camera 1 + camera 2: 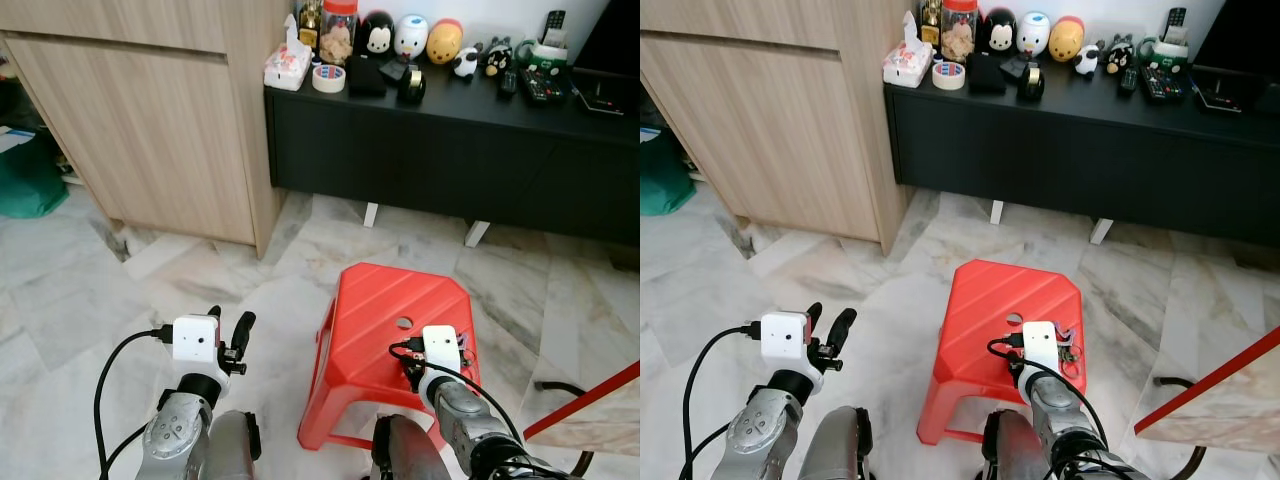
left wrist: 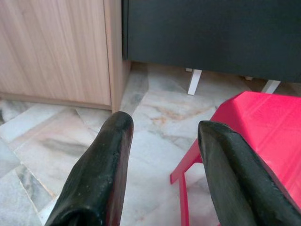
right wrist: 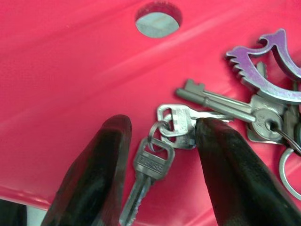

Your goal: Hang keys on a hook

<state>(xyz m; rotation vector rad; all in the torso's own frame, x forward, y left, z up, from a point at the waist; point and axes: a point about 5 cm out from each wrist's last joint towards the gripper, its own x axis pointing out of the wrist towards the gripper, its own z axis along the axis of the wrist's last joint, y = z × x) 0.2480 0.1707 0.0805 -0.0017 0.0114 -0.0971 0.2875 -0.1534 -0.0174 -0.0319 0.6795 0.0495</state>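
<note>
Fingers of my right tool (image 3: 160, 160) are spreading released over the keys (image 3: 221, 117), which are lying on the red stool (image 1: 385, 310). I am judging the pickup in hand; next I am needing to clench on the bunch. Left tool (image 2: 164, 165) is idling released.
</note>
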